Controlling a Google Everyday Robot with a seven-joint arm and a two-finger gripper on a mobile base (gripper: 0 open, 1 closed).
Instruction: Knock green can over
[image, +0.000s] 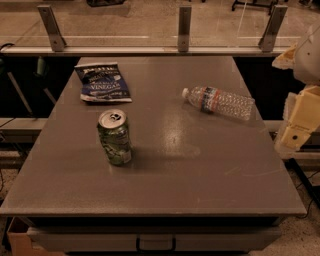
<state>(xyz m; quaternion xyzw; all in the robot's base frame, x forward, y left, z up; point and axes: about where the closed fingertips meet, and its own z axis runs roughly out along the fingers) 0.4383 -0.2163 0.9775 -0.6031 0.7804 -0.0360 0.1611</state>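
The green can (115, 137) stands upright on the grey table (200, 180), left of the middle and toward the front. It has green and white patterned sides and a silver top with a pull tab. My gripper (298, 125) shows as cream and yellow parts at the right edge of the view. It is beyond the table's right side, far from the can and touching nothing.
A dark blue chip bag (103, 82) lies flat at the back left. A clear plastic water bottle (219, 102) lies on its side at the back right. A glass barrier on metal posts (184, 30) runs behind the table. A drawer handle (156, 244) sits under the front edge.
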